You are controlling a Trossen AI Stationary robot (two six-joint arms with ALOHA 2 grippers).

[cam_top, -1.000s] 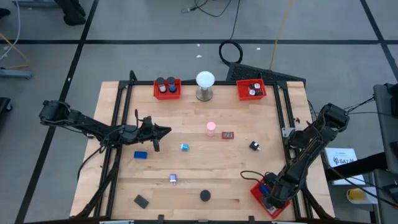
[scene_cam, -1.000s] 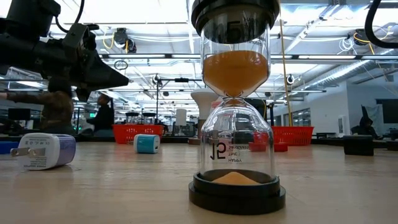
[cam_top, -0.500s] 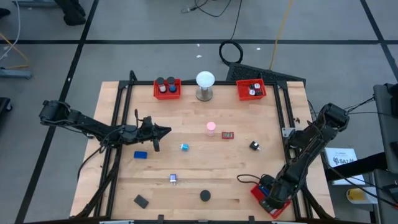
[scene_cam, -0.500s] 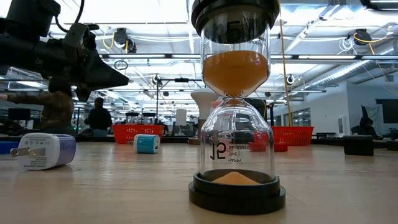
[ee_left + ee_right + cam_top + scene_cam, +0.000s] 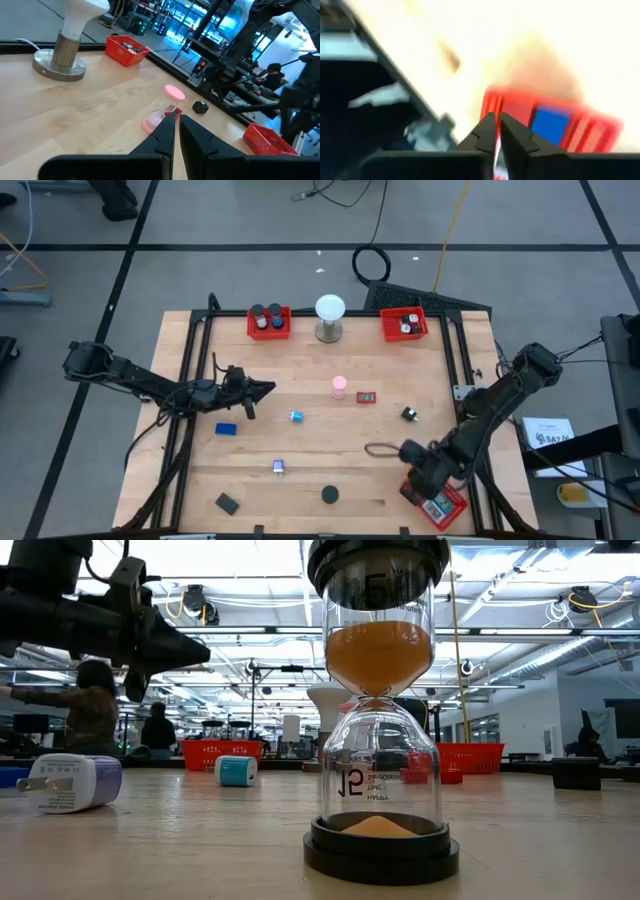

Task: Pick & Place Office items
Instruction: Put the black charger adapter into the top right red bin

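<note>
Both sets of jaws are now shut and empty: the right gripper (image 5: 412, 455) has been lifted off the near red tray (image 5: 440, 505), a drop evidently finished, while the left gripper (image 5: 268, 389) hovers idle.

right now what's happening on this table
Two robot arms are sorting small office items into red trays. The right pincer, shut and empty, hangs just beside the tray at the table's near right corner. The left pincer, shut, waits over the left side. Several items, such as a blue block, lie loose on the wood.
</note>
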